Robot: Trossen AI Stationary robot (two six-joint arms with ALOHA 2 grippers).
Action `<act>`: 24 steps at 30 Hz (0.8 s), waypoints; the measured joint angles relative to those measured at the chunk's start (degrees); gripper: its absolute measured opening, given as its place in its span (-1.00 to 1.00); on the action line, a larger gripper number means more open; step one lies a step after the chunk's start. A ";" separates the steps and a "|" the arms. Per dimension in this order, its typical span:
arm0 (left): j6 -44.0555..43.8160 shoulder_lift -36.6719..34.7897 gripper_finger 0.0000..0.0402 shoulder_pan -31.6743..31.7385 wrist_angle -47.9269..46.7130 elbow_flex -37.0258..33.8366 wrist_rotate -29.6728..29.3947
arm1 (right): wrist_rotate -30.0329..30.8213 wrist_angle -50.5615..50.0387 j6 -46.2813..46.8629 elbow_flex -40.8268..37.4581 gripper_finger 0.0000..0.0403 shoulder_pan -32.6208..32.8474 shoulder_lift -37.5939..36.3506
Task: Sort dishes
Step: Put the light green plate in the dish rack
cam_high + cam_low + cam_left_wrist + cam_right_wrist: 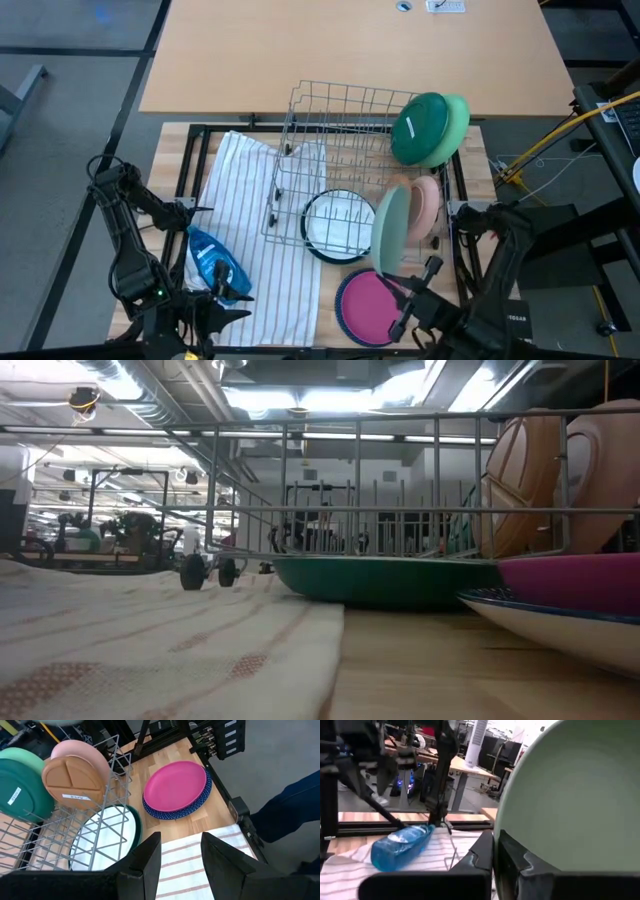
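right gripper [495,865], its fingers pressed together, holds the rim of a round sage-green plastic plate [388,232] raised on edge in the air at the near right end of the grey wire rack [340,150]. leaning inside the rack are a tan divided plate [75,780] and a peach-pink plate [428,205]. at the rack's far right corner a dark green plate [420,128] and a light green plate [458,122] stand tilted together. a white plate with a dark green rim [335,225] lies flat under the rack's near end. just in front of the rack on the wooden counter [330,330], a magenta plate [368,305] rests on a navy-rimmed plate [200,802]. left gripper [180,852] hangs with fingers parted and nothing between them, above the striped white towel [250,250] to the left of the rack, where a blue soap bottle [215,265] lies on its side.
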 joint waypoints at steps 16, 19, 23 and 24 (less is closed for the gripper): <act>0.20 0.09 -0.36 0.00 -1.28 -0.02 -0.02 | 0.80 5.25 31.40 -17.36 -0.94 -8.86 0.07; 0.13 0.20 -0.36 0.02 -1.28 -0.02 -0.02 | 0.80 8.98 31.42 -17.82 -0.94 -11.72 0.07; 0.39 0.56 -0.36 0.00 -1.30 -0.02 -0.02 | 0.83 14.96 31.30 -17.80 -0.94 -14.80 0.07; 0.45 0.63 -0.36 0.00 -1.31 -0.02 -0.01 | 0.82 16.24 31.28 -17.80 -0.94 -15.42 0.07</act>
